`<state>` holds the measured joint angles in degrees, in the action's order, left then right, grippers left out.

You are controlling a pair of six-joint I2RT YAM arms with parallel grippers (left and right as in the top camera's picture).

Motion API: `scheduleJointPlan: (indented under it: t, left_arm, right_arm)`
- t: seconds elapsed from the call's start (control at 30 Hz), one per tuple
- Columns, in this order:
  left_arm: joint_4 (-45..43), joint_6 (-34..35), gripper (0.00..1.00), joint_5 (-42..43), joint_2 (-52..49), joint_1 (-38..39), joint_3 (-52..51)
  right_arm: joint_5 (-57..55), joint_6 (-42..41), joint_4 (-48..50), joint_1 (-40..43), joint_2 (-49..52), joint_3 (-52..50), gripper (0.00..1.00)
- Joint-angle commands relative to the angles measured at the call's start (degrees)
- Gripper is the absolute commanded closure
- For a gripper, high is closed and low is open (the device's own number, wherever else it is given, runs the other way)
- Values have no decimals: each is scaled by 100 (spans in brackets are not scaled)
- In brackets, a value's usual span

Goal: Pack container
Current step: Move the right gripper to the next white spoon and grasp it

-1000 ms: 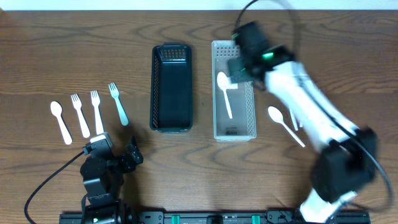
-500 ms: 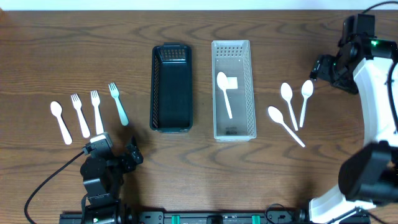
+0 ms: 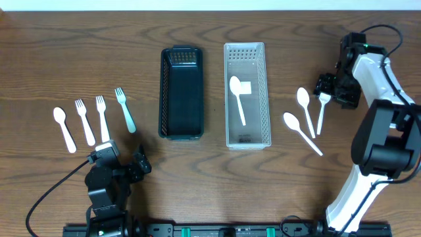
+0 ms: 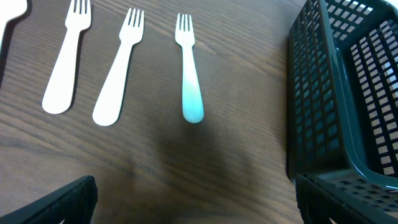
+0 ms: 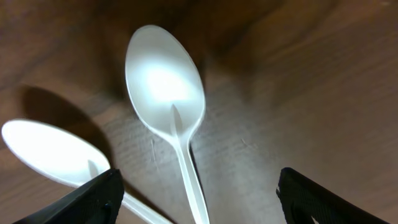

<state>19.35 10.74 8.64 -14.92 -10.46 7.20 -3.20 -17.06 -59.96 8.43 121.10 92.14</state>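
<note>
1. right hand (image 5: 200,190) released, fingers wide either side of loose spoon (image 5: 166,81) on tabletop (image 5: 298,74), lined up to grab.
2. clear container (image 3: 268,99) well to its left holds packed spoon (image 3: 237,99), so likely the destination.
3. left hand (image 4: 199,208) released, parked by forks (image 4: 118,68).

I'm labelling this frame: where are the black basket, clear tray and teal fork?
Black basket (image 3: 181,99): overhead, bare floor.
Clear tray (image 3: 256,112): overhead, bare floor.
Teal fork (image 4: 188,71): left wrist, handle.
</note>
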Motion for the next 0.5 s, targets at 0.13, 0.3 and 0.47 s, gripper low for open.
scheduleJointPlan:
  t: [0.13, 0.3, 0.47]
  left_arm:
    - [72, 55, 2, -4, -20, -33, 13]
    - [72, 55, 2, -4, -20, -33, 13]
    - [72, 55, 2, -4, -20, -33, 13]
  right_arm:
    - [46, 190, 264, -59, 122, -28, 19]
    - [48, 190, 466, -59, 122, -238, 20]
    - [48, 190, 710, -57, 122, -632, 20]
